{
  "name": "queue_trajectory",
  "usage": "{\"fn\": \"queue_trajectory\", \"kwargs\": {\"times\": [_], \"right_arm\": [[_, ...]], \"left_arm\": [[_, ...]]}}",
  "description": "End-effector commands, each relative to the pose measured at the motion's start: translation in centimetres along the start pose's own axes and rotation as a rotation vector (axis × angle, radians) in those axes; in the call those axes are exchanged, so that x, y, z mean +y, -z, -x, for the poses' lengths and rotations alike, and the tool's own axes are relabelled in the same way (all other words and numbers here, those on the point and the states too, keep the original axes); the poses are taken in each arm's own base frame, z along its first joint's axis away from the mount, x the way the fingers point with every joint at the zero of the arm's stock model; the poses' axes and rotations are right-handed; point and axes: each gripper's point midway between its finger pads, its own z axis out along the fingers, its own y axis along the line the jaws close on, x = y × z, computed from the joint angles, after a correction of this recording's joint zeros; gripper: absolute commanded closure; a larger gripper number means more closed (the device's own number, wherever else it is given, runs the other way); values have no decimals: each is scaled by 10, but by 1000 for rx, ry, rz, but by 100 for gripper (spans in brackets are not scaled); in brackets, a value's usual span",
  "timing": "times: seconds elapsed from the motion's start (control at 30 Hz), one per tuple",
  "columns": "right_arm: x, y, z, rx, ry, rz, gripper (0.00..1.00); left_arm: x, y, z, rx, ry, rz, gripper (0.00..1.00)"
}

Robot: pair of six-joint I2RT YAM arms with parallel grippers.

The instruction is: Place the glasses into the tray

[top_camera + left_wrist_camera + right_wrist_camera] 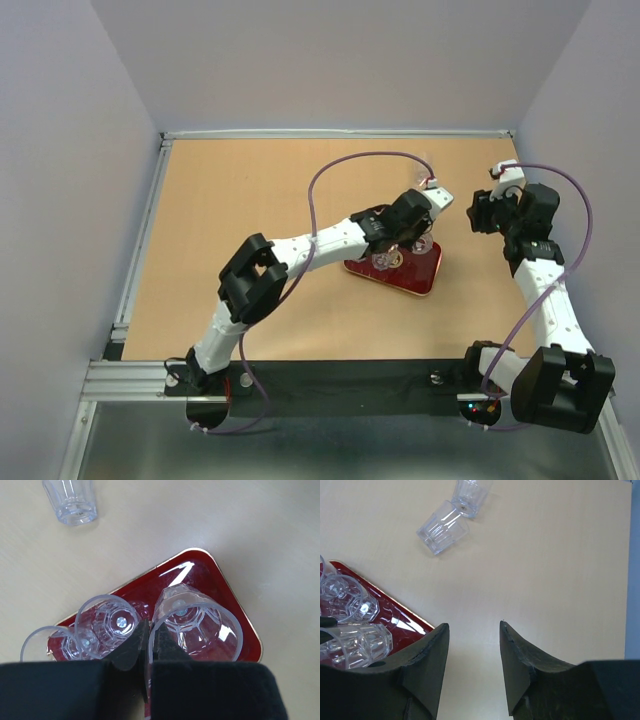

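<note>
left claw (145, 642) is clenched on the rim of a glass (192, 625) over the tray (220, 580); whether that glass rests on the tray i cannot tell. more glasses (117, 620) stand in the tray just beside it. right claw (472, 630) hangs released over the counter (545, 555), with loose glasses (442, 527) beyond it, off the tray.

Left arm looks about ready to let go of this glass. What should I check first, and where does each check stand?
1. Left gripper pinching the held glass by its rim: ok.
2. Held glass over the tray, inside its rim: ok.
3. Its base resting on the tray: cannot tell.
4. Gap to the neighbouring glass: cannot tell.
5. Right gripper open, empty, off the tray: ok.
6. All glasses in: not ok, loose glasses lie on the table.
</note>
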Motion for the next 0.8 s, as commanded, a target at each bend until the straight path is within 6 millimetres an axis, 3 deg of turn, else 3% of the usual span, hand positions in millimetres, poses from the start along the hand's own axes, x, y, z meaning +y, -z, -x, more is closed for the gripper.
{"fn": "queue_trajectory", "kwargs": {"times": [0.0, 0.57, 0.77], "right_arm": [[-9, 4, 12, -54, 6, -42, 50], [-13, 7, 14, -68, -1, -58, 50], [-13, 7, 14, -70, -1, -57, 50]], "left_arm": [[2, 7, 41, -85, -49, 46, 100], [2, -25, 21, -28, -97, 80, 97], [2, -30, 19, -21, -101, 87, 91]]}}
